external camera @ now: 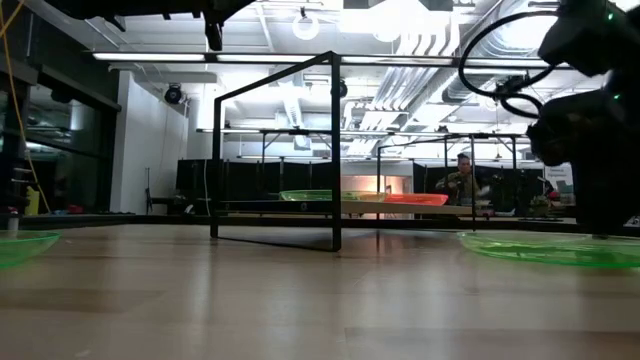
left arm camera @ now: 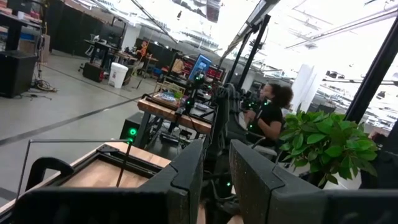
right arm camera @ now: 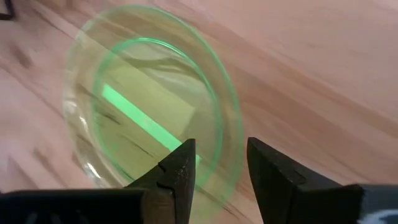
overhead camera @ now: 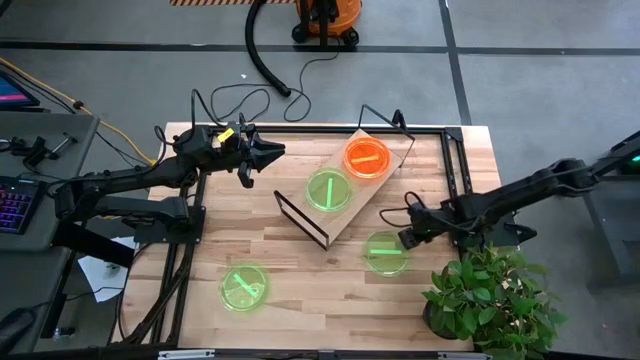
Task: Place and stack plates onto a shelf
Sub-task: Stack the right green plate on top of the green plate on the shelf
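In the high view the right arm's tool [overhead camera: 412,238] sits at the lower right of centre, just at the right-hand rim of a small round translucent neon green plastic plate [overhead camera: 385,252] that lies flat on the butcher-block surface [overhead camera: 300,270]. The right wrist view settles the relation that matters: the two dark fingers stand apart and straddle the near edge of that plate [right arm camera: 149,99], one finger [right arm camera: 180,165] over the inside of the rim and the other outside it over bare wood, not yet pinched together on the plastic. From that edge the plate's bright green centre bar [right arm camera: 143,121] runs slantwise away from the tool toward the frame's left. The light-wood shelf on its thin black wire frame [overhead camera: 345,215] lies diagonally up and to the left of this plate, carrying a green plate [overhead camera: 329,190] and a neon orange plate [overhead camera: 367,158] side by side. Another green plate [overhead camera: 243,286] rests at the lower left of the surface. The left arm's tool [overhead camera: 262,155] waits at the upper left, fingers parted and holding nothing, well clear of every plate. The right arm is plainly the nearer one, and closing on that rim looks like the coming move.
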